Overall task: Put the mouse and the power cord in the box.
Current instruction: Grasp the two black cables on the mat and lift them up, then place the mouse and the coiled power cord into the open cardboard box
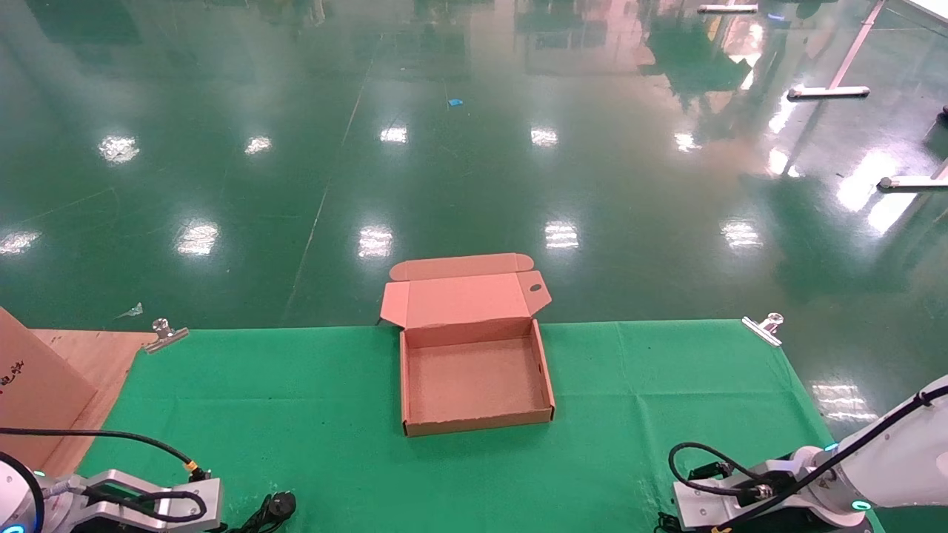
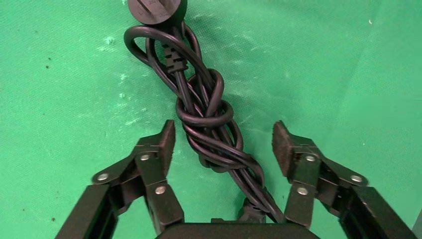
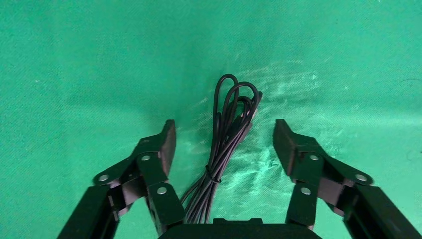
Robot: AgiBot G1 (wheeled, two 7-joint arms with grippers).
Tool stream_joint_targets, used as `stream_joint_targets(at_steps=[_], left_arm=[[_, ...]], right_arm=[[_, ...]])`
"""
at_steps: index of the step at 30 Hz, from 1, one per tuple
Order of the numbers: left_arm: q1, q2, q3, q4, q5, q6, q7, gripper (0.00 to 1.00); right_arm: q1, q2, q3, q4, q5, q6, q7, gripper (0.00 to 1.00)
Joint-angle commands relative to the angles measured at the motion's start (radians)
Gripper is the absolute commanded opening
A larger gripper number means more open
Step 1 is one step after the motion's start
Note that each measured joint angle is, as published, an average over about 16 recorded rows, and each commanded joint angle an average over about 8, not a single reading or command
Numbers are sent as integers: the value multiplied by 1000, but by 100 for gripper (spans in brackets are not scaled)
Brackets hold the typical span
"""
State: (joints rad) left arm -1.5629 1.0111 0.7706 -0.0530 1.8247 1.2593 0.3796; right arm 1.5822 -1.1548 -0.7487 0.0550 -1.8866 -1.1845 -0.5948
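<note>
Lying lengthwise between the spread left gripper [image 2: 223, 142], the power cord [image 2: 209, 124] points plug-end away.

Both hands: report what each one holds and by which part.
Nothing is held. The left hand is open, straddling the knotted middle of the power cord. The right hand is open over a thin bundled cable.

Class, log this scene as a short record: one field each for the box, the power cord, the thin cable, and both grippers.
box: open, empty, lid flap back, mid-table
power cord: knotted bundle on the green cloth, between the left gripper's fingers
thin cable: tied bundle on the cloth, below the right gripper
left gripper: open, over the power cord
right gripper: open, over the thin cable
</note>
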Motion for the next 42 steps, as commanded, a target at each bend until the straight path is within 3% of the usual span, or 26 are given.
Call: stream_joint_targets(at_steps=[1, 21, 31, 42], left_arm=[[-1, 0, -2, 6, -2, 1, 2, 0], [-33, 8, 4, 21, 5, 28, 29, 0], [-180, 23, 30, -40, 44, 97, 62, 0], [-389, 96, 43, -139, 66, 176, 89, 0]], right_arm=[[2, -2, 0, -7, 0, 1, -5, 0], [33, 7, 11, -31, 16, -15, -42, 0], [182, 52, 35, 9, 49, -129, -81, 0], [379, 65, 52, 60, 73, -240, -66, 0]])
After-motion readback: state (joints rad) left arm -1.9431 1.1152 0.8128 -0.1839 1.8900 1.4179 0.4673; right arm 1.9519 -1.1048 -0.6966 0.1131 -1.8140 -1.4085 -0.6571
